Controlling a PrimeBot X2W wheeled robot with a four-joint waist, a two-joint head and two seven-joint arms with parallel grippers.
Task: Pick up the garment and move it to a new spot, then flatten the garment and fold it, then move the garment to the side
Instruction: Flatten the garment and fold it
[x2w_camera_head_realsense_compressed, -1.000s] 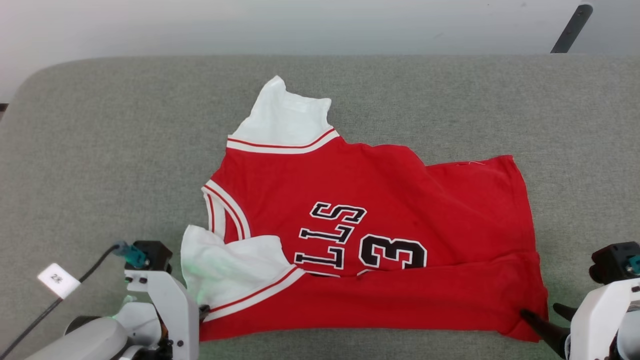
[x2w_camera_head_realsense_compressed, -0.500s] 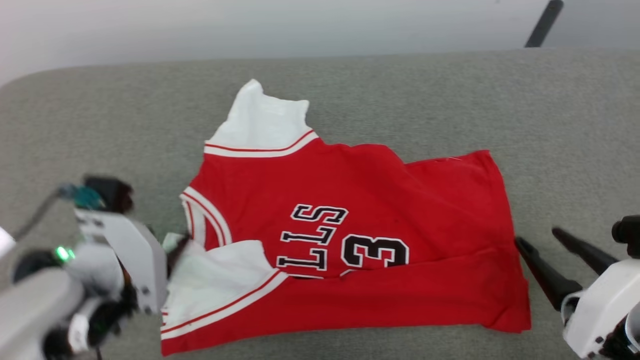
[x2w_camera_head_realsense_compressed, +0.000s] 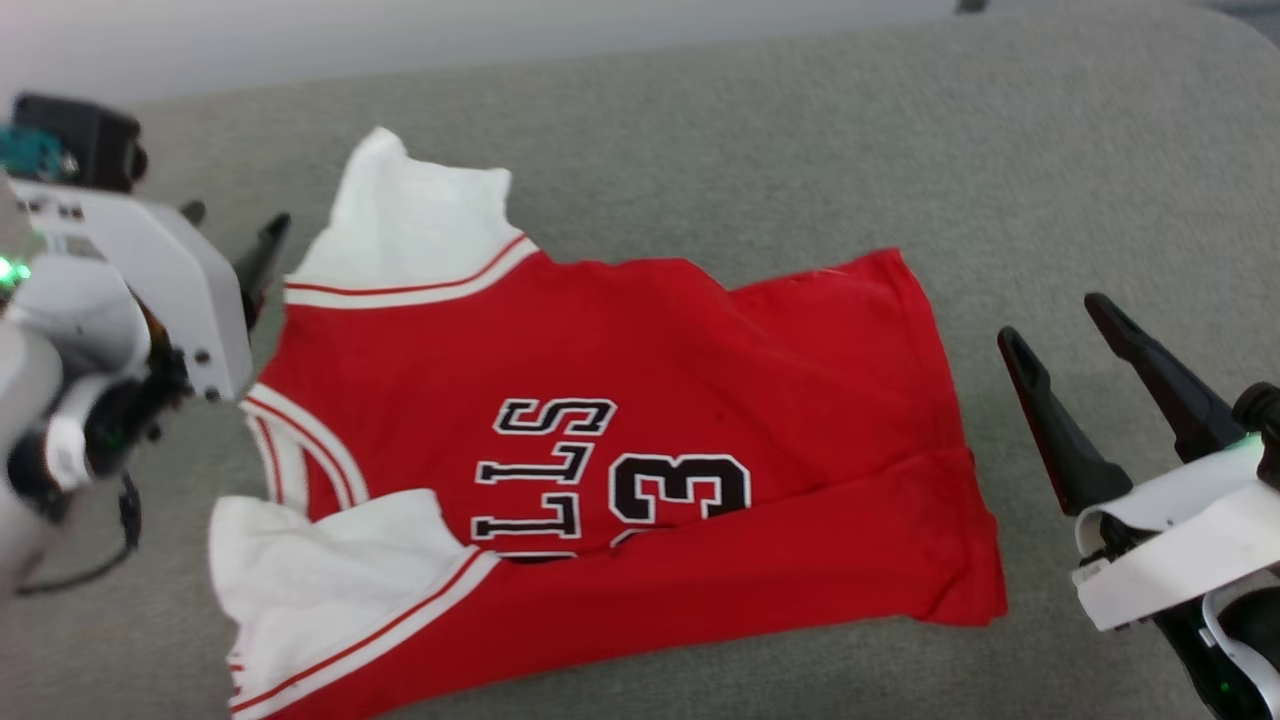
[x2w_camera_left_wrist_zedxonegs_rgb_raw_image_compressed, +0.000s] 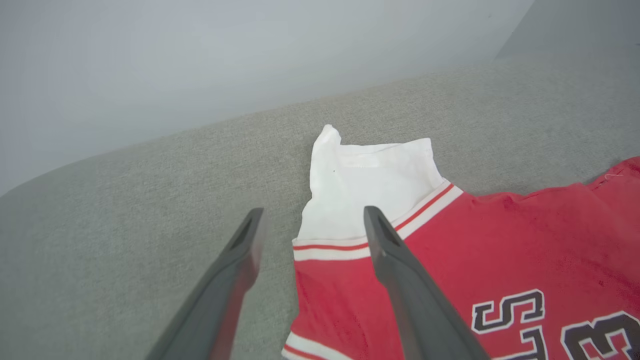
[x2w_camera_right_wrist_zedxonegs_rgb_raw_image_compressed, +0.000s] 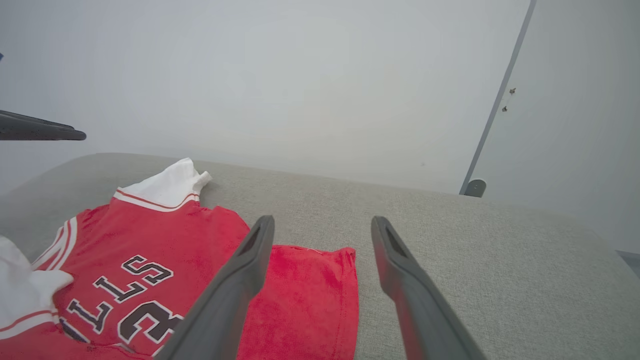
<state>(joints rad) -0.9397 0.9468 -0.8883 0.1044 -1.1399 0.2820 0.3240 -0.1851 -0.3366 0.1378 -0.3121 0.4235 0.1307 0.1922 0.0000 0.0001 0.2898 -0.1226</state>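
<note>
**A:** grey table (x2w_camera_head_realsense_compressed: 700, 130), garment (x2w_camera_head_realsense_compressed: 650, 400) lying flat mid-table, near edge already folded over. Folding step, I reckon?

**B:** yep. Left pincer (x2w_camera_head_realsense_compressed: 236, 214) and right pincer (x2w_camera_head_realsense_compressed: 1052, 318) both spread wide, holding nothing. Next probably means pinching the far sleeve and far hem.

Readable text is on the garment (x2w_camera_head_realsense_compressed: 640, 380), printed on the red front in black block characters with white edges. Head view: "LLS" reads clearly, running sideways, with a "3" beside it. A folded-over red edge covers the rest of the word and number. Left wrist view: "S" and part of the "3" at the frame edge. Right wrist view: "LLS" and "3".
</note>
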